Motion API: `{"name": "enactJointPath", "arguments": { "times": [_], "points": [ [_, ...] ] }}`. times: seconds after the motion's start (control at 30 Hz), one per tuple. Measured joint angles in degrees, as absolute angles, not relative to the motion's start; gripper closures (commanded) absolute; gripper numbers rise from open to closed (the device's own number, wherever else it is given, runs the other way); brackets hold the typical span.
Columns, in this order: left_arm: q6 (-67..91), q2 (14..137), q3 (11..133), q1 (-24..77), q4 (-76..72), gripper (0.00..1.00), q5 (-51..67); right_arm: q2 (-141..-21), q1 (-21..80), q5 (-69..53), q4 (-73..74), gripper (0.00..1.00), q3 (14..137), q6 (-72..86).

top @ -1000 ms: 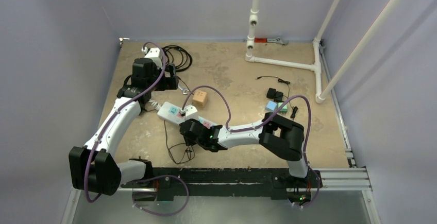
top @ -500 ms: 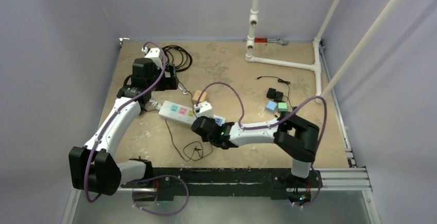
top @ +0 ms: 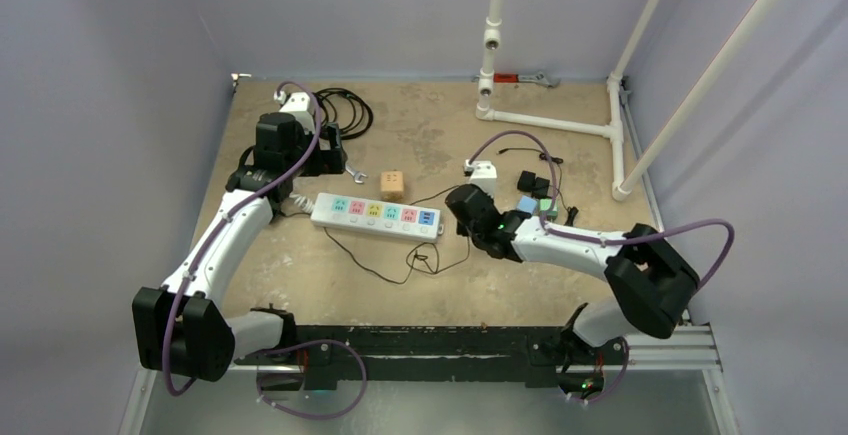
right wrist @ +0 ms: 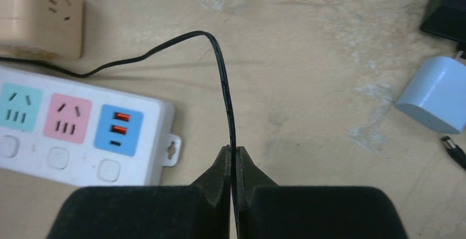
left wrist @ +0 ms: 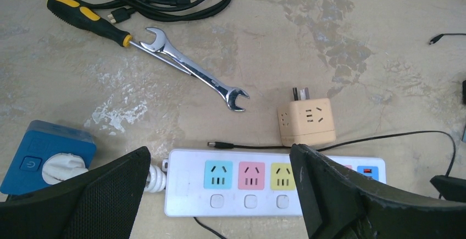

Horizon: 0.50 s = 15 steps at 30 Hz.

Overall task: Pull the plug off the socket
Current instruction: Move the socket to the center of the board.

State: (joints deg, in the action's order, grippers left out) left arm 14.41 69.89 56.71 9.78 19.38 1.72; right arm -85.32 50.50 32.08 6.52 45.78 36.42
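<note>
a white power strip with coloured sockets (top: pixel 375 214) lies flat; a thin black cable (top: pixel 424 255) loops just in front, a tan cube adapter (top: pixel 393 185) just behind.

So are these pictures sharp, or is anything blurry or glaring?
Top external: soft, even light, faint shadows, small items lack detail. Left wrist: wrench sharp with bright glints; left gripper fingers dark, underlit. Right wrist: power strip and cable crisp; right gripper dark, close to the lens.

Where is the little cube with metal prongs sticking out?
Find the long white power strip with coloured sockets in the middle of the table. Just behind it lies a cube adapter. It alone is peach-coloured, while the pale blue charger sits far off to the right.
</note>
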Motion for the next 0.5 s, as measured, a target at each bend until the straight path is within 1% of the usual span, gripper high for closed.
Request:
{"name": "enactJointPath", "arguments": {
  "times": [0.23,0.4,0.5],
  "points": [
    [14.4,69.1,56.7,9.8,19.4,0.02,1.0,-78.4,44.7,33.4,8.6,1.00,42.7,36.4],
    [14.4,68.8,56.6,9.8,19.4,0.00,0.4,-70.8,39.8,35.3,10.7,1.00,42.5,36.3],
    [14.4,68.8,56.6,9.8,19.4,0.01,-0.4,-65.8,35.1,35.5,11.3,1.00,42.2,35.3]
  ]
}}
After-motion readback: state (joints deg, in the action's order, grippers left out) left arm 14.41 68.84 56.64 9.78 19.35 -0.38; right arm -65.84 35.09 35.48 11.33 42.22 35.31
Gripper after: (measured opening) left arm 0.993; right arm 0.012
